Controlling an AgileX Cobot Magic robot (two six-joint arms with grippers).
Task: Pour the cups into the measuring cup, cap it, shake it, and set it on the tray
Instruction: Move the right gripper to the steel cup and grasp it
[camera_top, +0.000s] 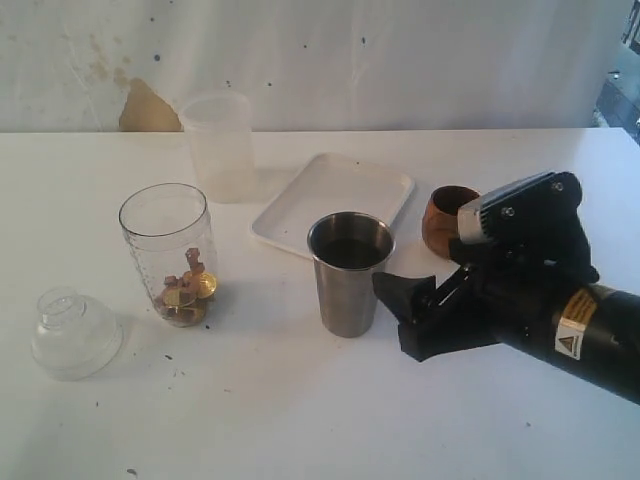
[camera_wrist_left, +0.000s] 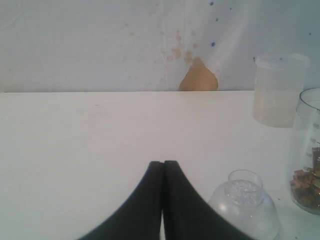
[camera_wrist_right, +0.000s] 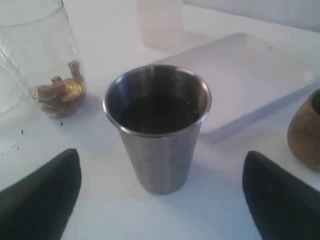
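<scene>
The steel tumbler (camera_top: 349, 273) (camera_wrist_right: 157, 125) stands upright mid-table. My right gripper (camera_top: 400, 312) (camera_wrist_right: 160, 190) is open just right of it, fingers spread wide, nothing between them. The brown wooden cup (camera_top: 449, 220) (camera_wrist_right: 306, 131) sits behind the gripper, by the white tray (camera_top: 330, 200) (camera_wrist_right: 245, 75). The clear measuring cup (camera_top: 168, 253) (camera_wrist_right: 42, 57) (camera_wrist_left: 309, 150) stands at the left with small gold and brown pieces at its bottom. The clear domed cap (camera_top: 75, 332) (camera_wrist_left: 245, 207) lies near it. My left gripper (camera_wrist_left: 163, 164) is shut and empty beside the cap; it does not show in the exterior view.
A frosted plastic cup (camera_top: 217, 145) (camera_wrist_left: 278, 87) (camera_wrist_right: 160, 22) stands at the back, near the wall. A brown patch (camera_top: 148, 108) marks the wall behind it. The right arm's black body (camera_top: 560, 310) fills the right side of the table.
</scene>
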